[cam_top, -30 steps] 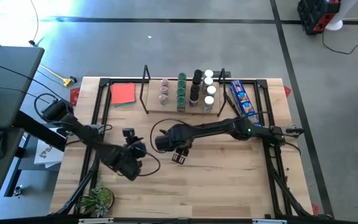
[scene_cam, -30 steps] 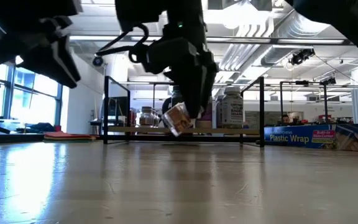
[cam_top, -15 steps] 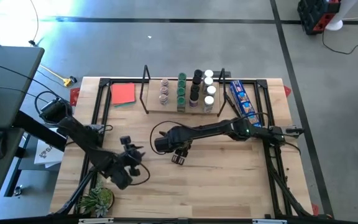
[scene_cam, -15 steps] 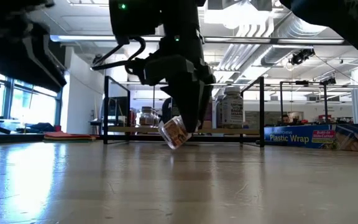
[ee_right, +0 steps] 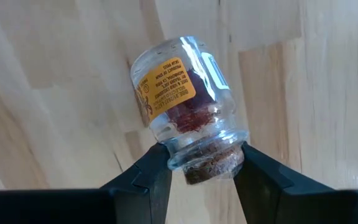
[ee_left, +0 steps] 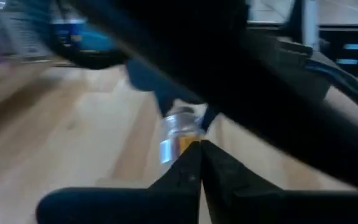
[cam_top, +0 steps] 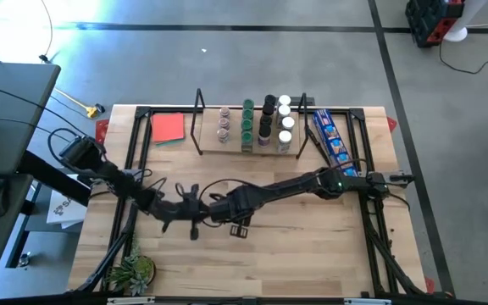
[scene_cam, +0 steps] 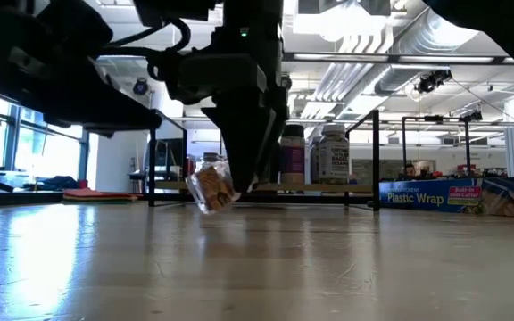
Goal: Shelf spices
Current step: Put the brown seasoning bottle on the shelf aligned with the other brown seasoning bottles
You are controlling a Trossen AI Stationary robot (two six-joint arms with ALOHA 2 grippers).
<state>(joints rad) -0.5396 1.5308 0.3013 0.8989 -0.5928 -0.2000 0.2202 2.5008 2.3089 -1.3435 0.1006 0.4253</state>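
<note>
Light-wood shelf [cam_top: 252,146] already carries most spices [cam_top: 265,119]; we judge one clear jar [ee_right: 182,102] remains, tilted, well in front of the shelf, clamped at its neck by the right fingers [ee_right: 157,174]. Left fingers [ee_left: 194,171] are pressed together, empty, just beside that jar.

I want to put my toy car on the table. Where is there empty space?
The near right part of the table is bare wood, in front of the right arm. The plant takes the near left corner. The back is crowded: red card, shelf with spice jars, blue packet.
</note>
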